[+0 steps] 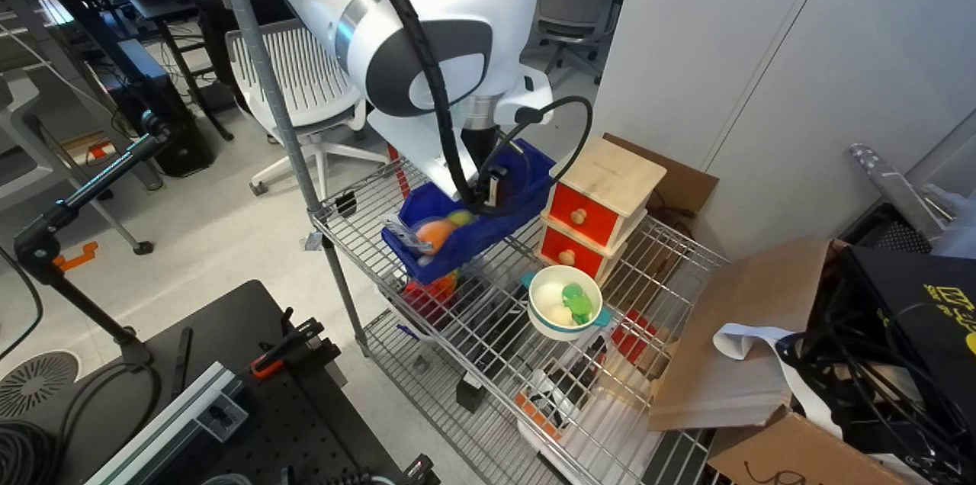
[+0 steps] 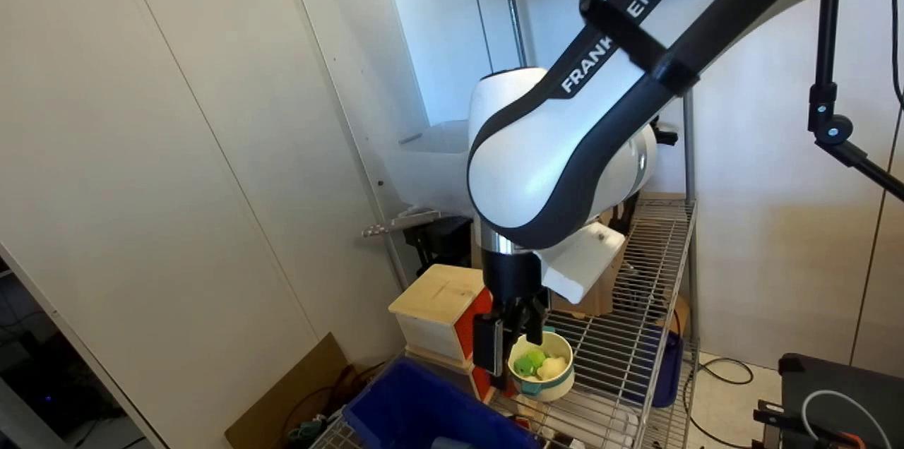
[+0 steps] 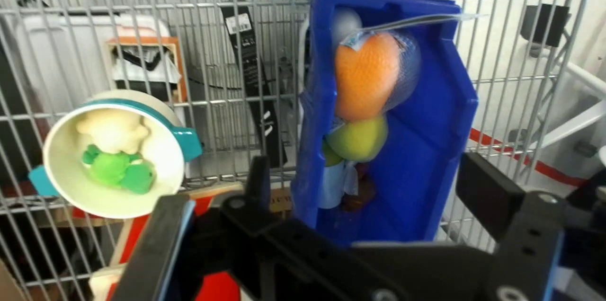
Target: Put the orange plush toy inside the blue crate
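While the gripper (image 3: pixel 374 187) gapes wide, holding nothing, what seems the orange plush toy (image 3: pixel 367 74) lies ahead of it, inside the blue crate (image 3: pixel 445 83).

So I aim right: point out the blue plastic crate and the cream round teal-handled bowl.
Blue plastic crate (image 3: pixel 416 163), wrist view: bare inside surface.
Cream round teal-handled bowl (image 3: pixel 166 156), wrist view: bare inner wall.

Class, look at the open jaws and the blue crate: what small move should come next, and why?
Probably lift the jaws up and away from the blue crate: what looks like the orange toy already lies inside it, and the jaws stand wide open, gripping nothing.
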You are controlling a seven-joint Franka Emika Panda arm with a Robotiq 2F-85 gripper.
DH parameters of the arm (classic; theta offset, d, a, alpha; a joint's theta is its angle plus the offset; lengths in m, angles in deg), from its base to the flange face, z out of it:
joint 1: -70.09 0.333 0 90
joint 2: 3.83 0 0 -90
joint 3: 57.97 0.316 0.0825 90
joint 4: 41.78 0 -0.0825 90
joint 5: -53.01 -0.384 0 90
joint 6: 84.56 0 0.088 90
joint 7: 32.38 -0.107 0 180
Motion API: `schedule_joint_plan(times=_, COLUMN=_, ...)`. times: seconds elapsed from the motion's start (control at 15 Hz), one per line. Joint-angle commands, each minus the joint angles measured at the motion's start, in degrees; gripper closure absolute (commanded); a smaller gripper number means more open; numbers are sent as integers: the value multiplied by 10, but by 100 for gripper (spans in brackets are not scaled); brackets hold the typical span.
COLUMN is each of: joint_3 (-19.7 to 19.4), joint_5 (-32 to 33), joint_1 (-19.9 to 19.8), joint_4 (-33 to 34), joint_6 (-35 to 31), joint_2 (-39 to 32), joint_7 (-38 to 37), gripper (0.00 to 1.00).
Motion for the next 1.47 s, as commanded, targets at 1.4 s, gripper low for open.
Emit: schedule_joint_plan(times=1.4, joint_3=-46, joint_5=134, joint_1=-2, joint_4=-137, joint_6=118, joint_2=149, joint_7=-70, gripper=0)
